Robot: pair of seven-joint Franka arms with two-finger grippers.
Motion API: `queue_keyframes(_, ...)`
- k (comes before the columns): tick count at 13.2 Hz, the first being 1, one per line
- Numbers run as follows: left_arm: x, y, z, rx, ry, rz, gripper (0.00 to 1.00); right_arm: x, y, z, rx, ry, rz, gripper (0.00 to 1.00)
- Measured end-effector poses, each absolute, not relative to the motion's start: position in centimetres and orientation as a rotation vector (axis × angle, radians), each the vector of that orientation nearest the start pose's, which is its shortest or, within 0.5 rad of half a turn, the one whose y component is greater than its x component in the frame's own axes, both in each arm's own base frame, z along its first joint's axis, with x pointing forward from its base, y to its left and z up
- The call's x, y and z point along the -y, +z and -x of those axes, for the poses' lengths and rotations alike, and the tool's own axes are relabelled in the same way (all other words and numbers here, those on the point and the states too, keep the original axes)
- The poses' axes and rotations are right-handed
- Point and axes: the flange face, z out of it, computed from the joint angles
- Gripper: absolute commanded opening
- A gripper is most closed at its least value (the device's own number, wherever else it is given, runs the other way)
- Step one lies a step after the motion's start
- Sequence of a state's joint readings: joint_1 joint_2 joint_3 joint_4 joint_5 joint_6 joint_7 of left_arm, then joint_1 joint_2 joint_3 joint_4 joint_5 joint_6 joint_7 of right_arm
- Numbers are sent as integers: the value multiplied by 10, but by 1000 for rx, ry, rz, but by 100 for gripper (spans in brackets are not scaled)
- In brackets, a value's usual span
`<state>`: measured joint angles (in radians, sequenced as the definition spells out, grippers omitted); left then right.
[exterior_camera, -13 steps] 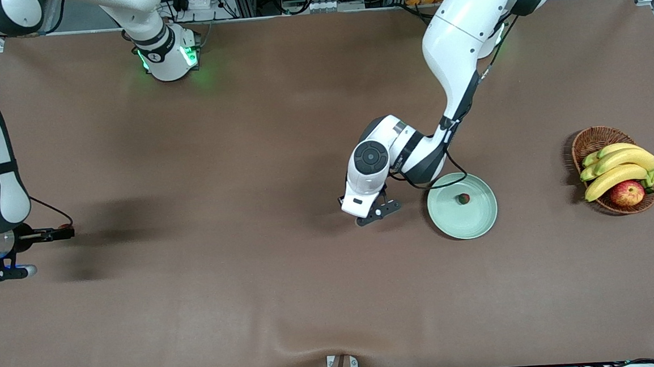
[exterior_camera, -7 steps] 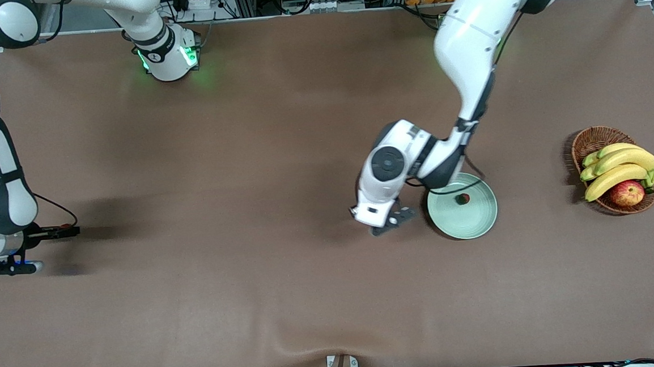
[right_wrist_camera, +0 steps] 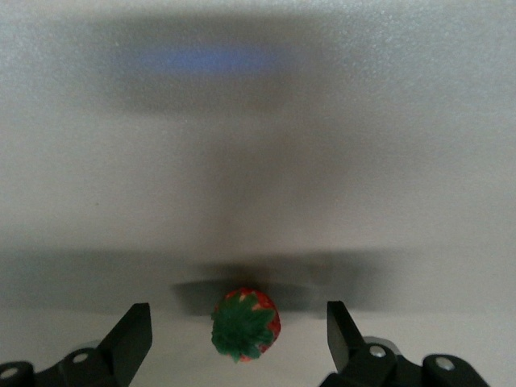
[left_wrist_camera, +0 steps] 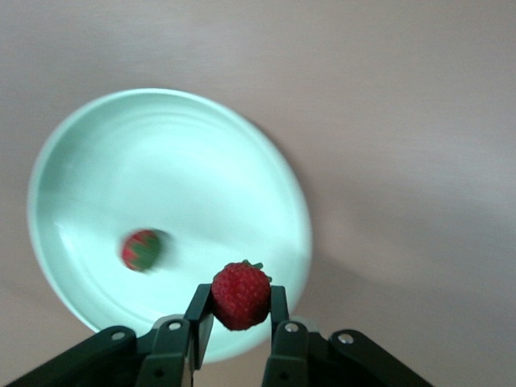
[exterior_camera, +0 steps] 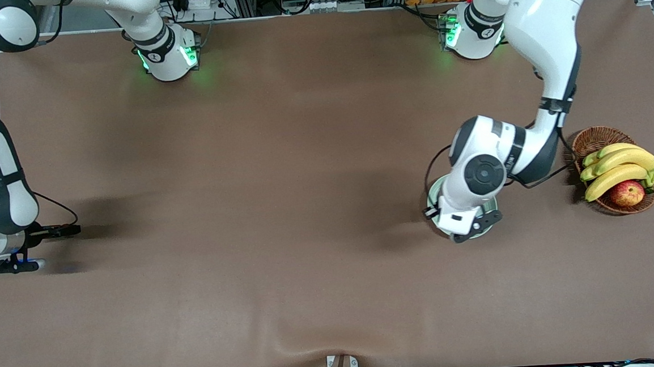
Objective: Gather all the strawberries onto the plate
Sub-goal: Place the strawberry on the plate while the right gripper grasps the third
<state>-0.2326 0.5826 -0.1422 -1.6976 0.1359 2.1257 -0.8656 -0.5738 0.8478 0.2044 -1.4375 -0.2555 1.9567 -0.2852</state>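
The pale green plate (left_wrist_camera: 161, 153) lies toward the left arm's end of the table, with one strawberry (left_wrist_camera: 143, 249) lying in it. My left gripper (left_wrist_camera: 240, 305) hangs over the plate's edge, shut on a second red strawberry (left_wrist_camera: 240, 293). In the front view the left hand (exterior_camera: 473, 227) covers most of the plate (exterior_camera: 431, 198). At the right arm's end, my right gripper (right_wrist_camera: 239, 332) stands open and low over the table, straddling a third strawberry (right_wrist_camera: 245, 325) that sits leafy top up between its fingers without touching them. In the front view the right gripper (exterior_camera: 67, 229) hides that berry.
A brown wicker basket (exterior_camera: 595, 139) with bananas (exterior_camera: 621, 161) and a red-yellow apple (exterior_camera: 627, 193) stands beside the plate, closer to the left arm's end of the table. Brown cloth covers the whole table (exterior_camera: 281, 180).
The left arm has swung from beside the plate to over it, carrying its strawberry. The right gripper has edged slightly along the table over its berry.
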Motion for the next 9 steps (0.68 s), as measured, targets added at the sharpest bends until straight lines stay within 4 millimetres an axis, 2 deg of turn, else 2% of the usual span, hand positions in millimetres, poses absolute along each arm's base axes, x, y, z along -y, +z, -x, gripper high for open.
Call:
queue_keyframes(1,215,235,-616,638,167,2934,4,285,169,-626,13,478,3059,0)
queue_keyframes(2,207,225,-616,637,172,2921,39,286,169,-625,16,480,3058,0)
queue_keyframes(3,202,219,-617,636,173,2921,99,286,169,-625,19,481,3057,0)
queue_keyframes(6,188,225,-628,611,146,2948,100,286,170,-624,38,488,3053,0)
queue_keyframes(9,190,256,-638,611,75,2981,100,275,172,-627,104,497,3031,0)
